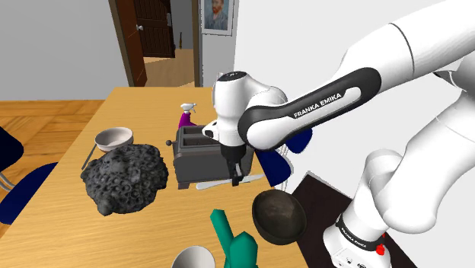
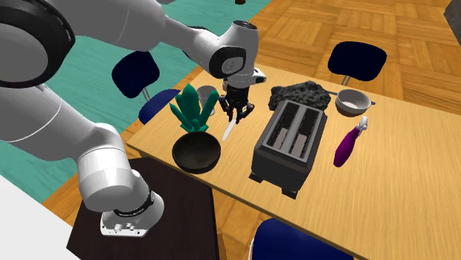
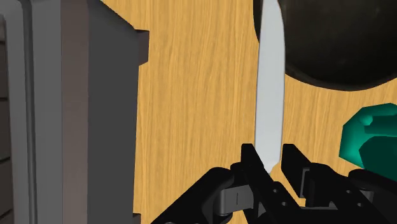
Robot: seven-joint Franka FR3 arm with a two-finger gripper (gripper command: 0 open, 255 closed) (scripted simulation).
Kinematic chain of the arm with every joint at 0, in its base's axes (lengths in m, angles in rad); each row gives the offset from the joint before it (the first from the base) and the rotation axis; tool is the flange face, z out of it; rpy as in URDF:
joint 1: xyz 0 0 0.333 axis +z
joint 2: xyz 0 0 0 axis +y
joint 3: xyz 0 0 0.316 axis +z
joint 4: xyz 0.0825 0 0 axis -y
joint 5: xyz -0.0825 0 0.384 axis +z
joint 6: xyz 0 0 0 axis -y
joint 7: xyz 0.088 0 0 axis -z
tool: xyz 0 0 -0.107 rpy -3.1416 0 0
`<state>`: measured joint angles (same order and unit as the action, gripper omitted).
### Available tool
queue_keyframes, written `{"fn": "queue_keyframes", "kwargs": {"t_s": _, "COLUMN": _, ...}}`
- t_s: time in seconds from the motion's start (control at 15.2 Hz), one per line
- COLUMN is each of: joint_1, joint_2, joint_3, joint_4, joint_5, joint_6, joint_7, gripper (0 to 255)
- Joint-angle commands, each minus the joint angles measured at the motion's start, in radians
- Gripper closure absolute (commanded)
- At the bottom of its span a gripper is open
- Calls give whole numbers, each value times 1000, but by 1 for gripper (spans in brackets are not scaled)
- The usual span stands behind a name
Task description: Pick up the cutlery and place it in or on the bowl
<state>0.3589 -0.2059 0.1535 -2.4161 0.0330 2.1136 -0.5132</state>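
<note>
Between the dark grey toaster [image 1: 199,156] and the dark bowl [image 1: 279,217], the black hand [image 1: 237,177] points down over the wooden tabletop [image 1: 61,221], its two fingers around the middle of a knife [image 1: 228,183]. The knife is a plain, pale grey-white piece, long, flat and narrow, with no separate handle to make out. In the wrist view it [image 3: 270,83] runs straight out from the hand [image 3: 275,156], alongside the toaster's wall [image 3: 76,108], and its far end crosses the bowl's rim [image 3: 331,57]. In the second exterior view it [image 2: 230,131] slants down from the hand [image 2: 238,114], beside a green faceted object [image 2: 190,111], just short of the bowl [image 2: 196,154].
</note>
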Motion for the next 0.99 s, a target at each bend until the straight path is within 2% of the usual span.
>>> {"fn": "queue_keyframes", "kwargs": {"t_s": 0.0, "joint_1": 8, "joint_2": -88, "joint_3": 1, "joint_4": -79, "joint_5": 16, "joint_6": -9, "joint_7": -4, "gripper": 255}}
{"fn": "queue_keyframes", "kwargs": {"t_s": 0.4, "joint_1": 42, "joint_2": -356, "joint_3": 0, "joint_4": -297, "joint_5": 58, "joint_6": -59, "joint_7": -8, "gripper": 255}}
{"fn": "queue_keyframes", "kwargs": {"t_s": 0.73, "joint_1": 85, "joint_2": -620, "joint_3": 0, "joint_4": -456, "joint_5": 89, "joint_6": -163, "joint_7": 3, "gripper": 255}}
{"fn": "queue_keyframes", "kwargs": {"t_s": 0.79, "joint_1": 90, "joint_2": -645, "joint_3": 0, "joint_4": -469, "joint_5": 91, "joint_6": -176, "joint_7": 5, "gripper": 255}}
{"fn": "queue_keyframes", "kwargs": {"t_s": 0.92, "joint_1": 87, "joint_2": -632, "joint_3": 8, "joint_4": -490, "joint_5": 98, "joint_6": -142, "joint_7": 2, "gripper": 255}}
